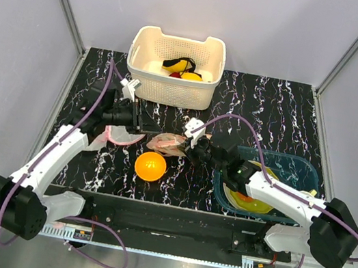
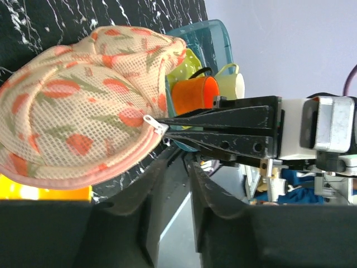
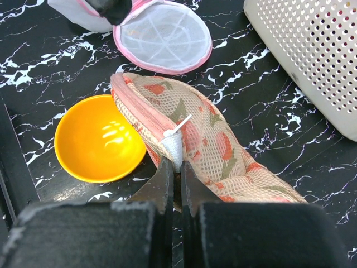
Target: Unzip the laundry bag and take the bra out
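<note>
- The right gripper (image 3: 177, 163) was pinched closed on the small white zip tab (image 3: 172, 146) of the cream-pink, floral-printed mesh laundry bag (image 3: 212, 139).
- The left gripper (image 2: 181, 178) stood parted close to the bag, holding nothing.
- The bag hung from the right gripper above the black marbled table (image 3: 268, 111), just beside the glossy orange bowl (image 3: 99, 139).
- The dark bra did not show and was presumably inside.
- The bag looked light and limp, so it would likely drag with the tab. Pinning its pink edging near the zip seemed wise.

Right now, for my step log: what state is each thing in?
laundry bag: looks zipped shut
right gripper: shut on the laundry bag's zipper end
left gripper: open, holding nothing
orange bowl: upright, empty
white basket: upright, not empty
teal bin: upright, items inside
</note>
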Robot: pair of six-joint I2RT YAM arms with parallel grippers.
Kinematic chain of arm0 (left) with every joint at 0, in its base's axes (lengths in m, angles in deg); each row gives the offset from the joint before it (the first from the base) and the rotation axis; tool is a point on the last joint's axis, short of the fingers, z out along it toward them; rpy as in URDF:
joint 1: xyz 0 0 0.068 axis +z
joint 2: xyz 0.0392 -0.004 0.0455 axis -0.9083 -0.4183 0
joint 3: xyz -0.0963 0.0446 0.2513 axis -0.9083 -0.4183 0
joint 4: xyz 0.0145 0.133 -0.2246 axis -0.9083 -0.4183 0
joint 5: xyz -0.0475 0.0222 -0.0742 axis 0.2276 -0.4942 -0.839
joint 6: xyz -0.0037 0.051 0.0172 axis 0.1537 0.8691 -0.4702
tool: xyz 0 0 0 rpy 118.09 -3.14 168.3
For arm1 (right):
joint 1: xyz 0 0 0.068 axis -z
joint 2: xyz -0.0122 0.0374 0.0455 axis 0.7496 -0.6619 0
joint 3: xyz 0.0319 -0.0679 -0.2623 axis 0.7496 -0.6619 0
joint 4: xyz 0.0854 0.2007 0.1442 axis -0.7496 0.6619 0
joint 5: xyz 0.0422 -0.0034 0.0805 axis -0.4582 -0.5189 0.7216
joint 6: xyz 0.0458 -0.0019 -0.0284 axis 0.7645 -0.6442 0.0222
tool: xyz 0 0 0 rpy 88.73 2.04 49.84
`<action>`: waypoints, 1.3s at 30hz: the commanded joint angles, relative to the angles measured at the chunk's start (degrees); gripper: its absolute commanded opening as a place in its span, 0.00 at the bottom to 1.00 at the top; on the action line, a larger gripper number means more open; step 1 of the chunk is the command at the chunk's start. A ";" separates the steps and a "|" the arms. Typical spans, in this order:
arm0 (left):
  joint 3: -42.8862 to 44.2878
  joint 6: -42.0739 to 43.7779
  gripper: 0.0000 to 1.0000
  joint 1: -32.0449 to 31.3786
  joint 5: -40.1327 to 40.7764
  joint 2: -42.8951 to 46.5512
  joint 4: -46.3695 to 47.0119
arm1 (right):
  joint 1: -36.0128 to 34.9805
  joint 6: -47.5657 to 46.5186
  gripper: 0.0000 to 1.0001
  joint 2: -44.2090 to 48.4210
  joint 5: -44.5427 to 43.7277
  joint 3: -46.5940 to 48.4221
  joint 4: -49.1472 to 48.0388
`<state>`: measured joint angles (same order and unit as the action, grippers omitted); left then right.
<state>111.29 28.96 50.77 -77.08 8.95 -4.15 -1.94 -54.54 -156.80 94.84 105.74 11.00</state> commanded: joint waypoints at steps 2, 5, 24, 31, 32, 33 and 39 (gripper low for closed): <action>2.11 -1.71 0.52 -2.10 -0.15 -3.65 3.13 | 0.40 1.06 0.00 1.03 0.35 0.35 -1.04; 2.99 -3.38 0.59 -4.39 0.99 -7.16 2.78 | 0.40 0.44 0.00 -0.02 0.62 1.58 0.27; 8.18 -3.38 0.52 -9.14 5.21 -17.64 1.38 | 0.40 -0.53 0.00 -0.73 1.32 2.46 1.51; 5.98 -6.37 0.42 -10.02 4.16 -17.72 5.86 | 0.40 -0.35 0.00 -0.99 1.67 2.81 2.04; 6.07 -6.46 0.40 -10.02 4.16 -17.73 5.86 | 0.40 -0.35 0.00 -0.99 1.76 2.81 2.12; 5.98 -6.72 0.36 -10.11 4.68 -17.73 5.86 | 0.40 -0.35 0.00 -1.08 1.67 2.81 2.21; 5.63 -6.37 0.13 -10.11 5.47 -16.76 4.89 | 0.49 -0.35 0.00 -0.82 0.27 2.64 3.00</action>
<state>116.78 22.81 40.91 -72.25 -8.97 -1.20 -1.94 -54.65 -157.63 96.17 106.27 13.75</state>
